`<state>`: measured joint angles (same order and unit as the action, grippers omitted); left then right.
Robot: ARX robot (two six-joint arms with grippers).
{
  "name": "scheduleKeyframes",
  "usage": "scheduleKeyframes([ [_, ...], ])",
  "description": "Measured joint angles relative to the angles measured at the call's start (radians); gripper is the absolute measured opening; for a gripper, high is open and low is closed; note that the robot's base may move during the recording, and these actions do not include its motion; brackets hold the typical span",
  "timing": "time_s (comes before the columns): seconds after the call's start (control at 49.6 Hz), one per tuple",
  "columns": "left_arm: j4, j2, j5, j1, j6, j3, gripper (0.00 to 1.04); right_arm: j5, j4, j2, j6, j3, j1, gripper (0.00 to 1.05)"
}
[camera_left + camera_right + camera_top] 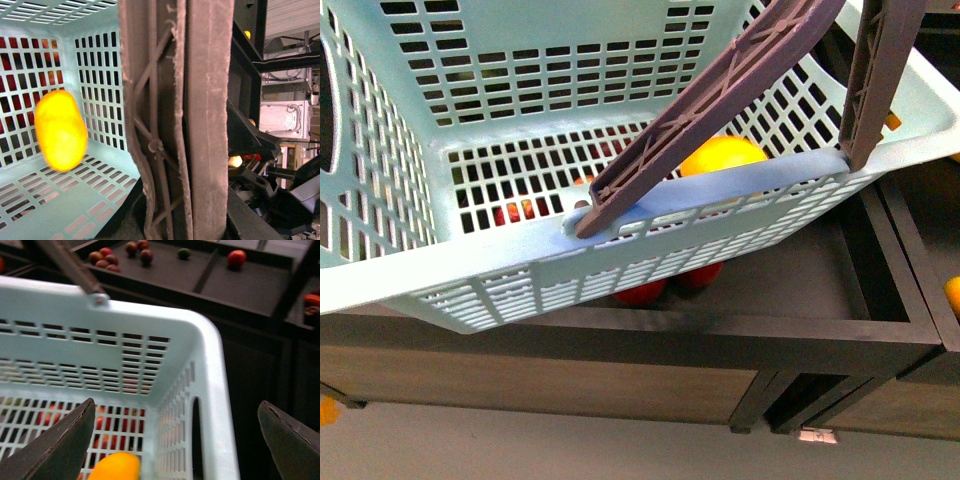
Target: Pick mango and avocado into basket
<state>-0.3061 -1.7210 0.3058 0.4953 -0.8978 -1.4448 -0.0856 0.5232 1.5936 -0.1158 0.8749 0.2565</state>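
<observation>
The turquoise basket [470, 255] hangs tilted in the air and fills the front view. Its brown-grey handles [720, 100] are swung up together. My left gripper [172, 225] is shut on those handles [210, 125], and its fingers are mostly hidden behind them. The yellow mango [720, 155] is falling inside toward the slotted floor [61, 130]. My right gripper [176, 405] stands open above the basket's corner [205, 355], with the mango [114, 467] below between its fingers [60, 450]. A small dark green fruit [184, 253], probably the avocado, lies in a far bin.
Dark wooden produce bins [620, 340] stand under and behind the basket. Red fruits [642, 291] lie below its floor. More red and brownish fruits [105, 257] and a red apple [236, 258] sit in the far bins. An orange fruit [953, 295] shows at the right edge.
</observation>
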Motion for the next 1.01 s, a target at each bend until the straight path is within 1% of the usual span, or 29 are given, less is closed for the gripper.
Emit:
scheduleKeyframes([
  [0.101,0.000,0.000,-0.004,0.000,0.006,0.000,0.18,0.085,0.014,-0.087,0.063,-0.061,-0.084,0.96],
  [0.161,0.000,0.000,-0.005,-0.001,0.006,0.000,0.18,0.116,0.014,-0.119,0.079,-0.084,-0.122,0.96],
  [0.201,0.000,0.000,-0.005,-0.001,0.006,0.000,0.18,0.156,0.008,-0.157,0.098,-0.117,-0.174,0.96],
  [0.262,0.000,0.000,-0.006,-0.001,0.008,0.000,0.18,0.183,0.003,-0.184,0.113,-0.143,-0.220,0.96],
  [0.342,0.000,0.000,-0.002,-0.001,0.006,0.000,0.18,0.191,0.002,-0.195,0.121,-0.151,-0.239,0.96],
  [0.383,0.000,0.000,0.000,0.000,0.006,0.000,0.18,0.177,0.011,-0.194,0.123,-0.154,-0.241,0.95],
  [0.423,0.000,0.000,0.002,0.002,0.007,0.000,0.18,0.118,0.097,-0.195,0.121,-0.185,-0.248,0.89],
  [0.483,0.000,0.000,0.005,0.005,0.006,0.000,0.18,0.094,0.180,-0.202,0.121,-0.229,-0.250,0.82],
  [0.524,0.000,0.000,0.009,0.005,0.006,0.000,0.18,0.088,0.236,-0.219,0.120,-0.277,-0.250,0.75],
  [0.544,0.000,0.000,0.009,0.005,0.005,0.000,0.18,0.085,0.245,-0.225,0.120,-0.288,-0.250,0.74],
  [0.584,0.000,0.000,0.008,0.002,0.003,0.000,0.18,0.085,0.272,-0.251,0.120,-0.333,-0.251,0.67],
  [0.665,0.000,0.000,0.000,0.000,0.005,0.000,0.18,0.085,0.296,-0.301,0.120,-0.400,-0.253,0.55],
  [0.806,0.000,0.000,-0.009,0.000,0.011,0.000,0.18,0.085,0.320,-0.385,0.120,-0.520,-0.255,0.28],
  [0.826,0.000,0.000,-0.007,0.000,0.010,0.000,0.18,0.086,0.320,-0.391,0.120,-0.527,-0.255,0.27],
  [0.906,0.000,0.000,-0.003,0.000,0.010,0.000,0.18,0.085,0.323,-0.438,0.120,-0.579,-0.255,0.13],
  [0.947,0.000,0.000,-0.002,0.000,0.010,0.000,0.18,0.085,0.322,-0.469,0.120,-0.608,-0.255,0.04],
  [1.007,0.000,0.000,-0.002,0.000,0.011,0.000,0.18,0.085,0.319,-0.516,0.119,-0.648,-0.255,0.02],
])
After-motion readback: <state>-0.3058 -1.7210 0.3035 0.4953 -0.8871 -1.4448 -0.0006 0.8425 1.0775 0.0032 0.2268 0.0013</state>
